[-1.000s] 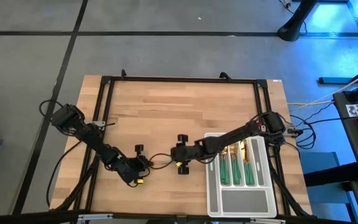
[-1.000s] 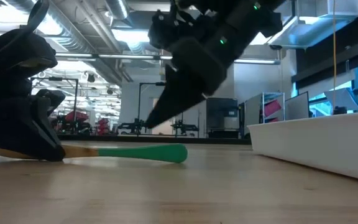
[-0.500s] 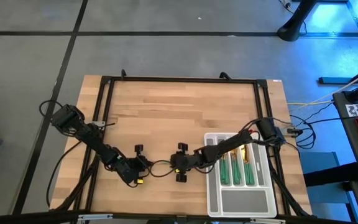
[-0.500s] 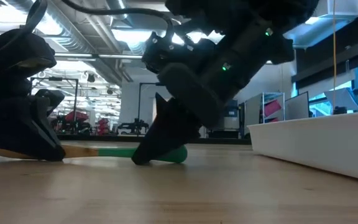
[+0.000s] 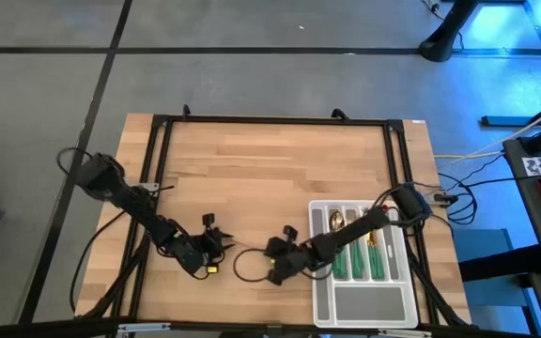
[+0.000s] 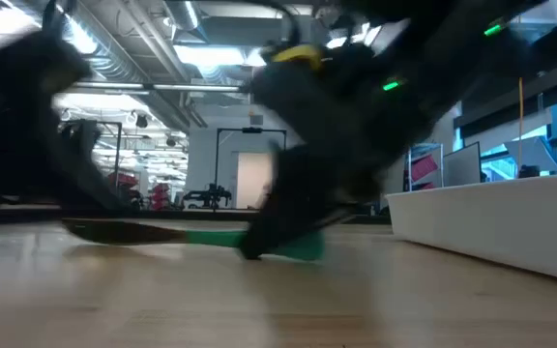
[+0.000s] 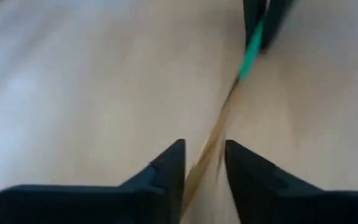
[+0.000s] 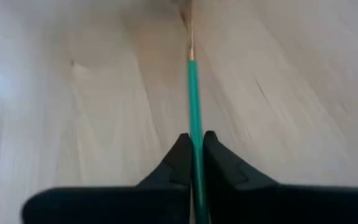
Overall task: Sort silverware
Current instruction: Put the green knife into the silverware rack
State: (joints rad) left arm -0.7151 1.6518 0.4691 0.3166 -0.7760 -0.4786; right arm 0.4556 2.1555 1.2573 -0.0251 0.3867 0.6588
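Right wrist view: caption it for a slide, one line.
Right gripper fingers shut on the green handle of a gold-headed utensil lying on the wooden table.

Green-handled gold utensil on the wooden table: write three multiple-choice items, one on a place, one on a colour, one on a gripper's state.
1. The pale grey divided tray sits toward which side of the light wooden table? A left; B right; C centre.
2. The slim utensil has a handle that is: A red; B green; C black.
3. The right gripper is: A open above the tray; B shut on the utensil's handle; C out of view.

Answers: B, the high view shows the tray by the right edge. B, the right wrist view shows green. B, its fingers pinch the handle, while the left gripper stands open around the gold end.
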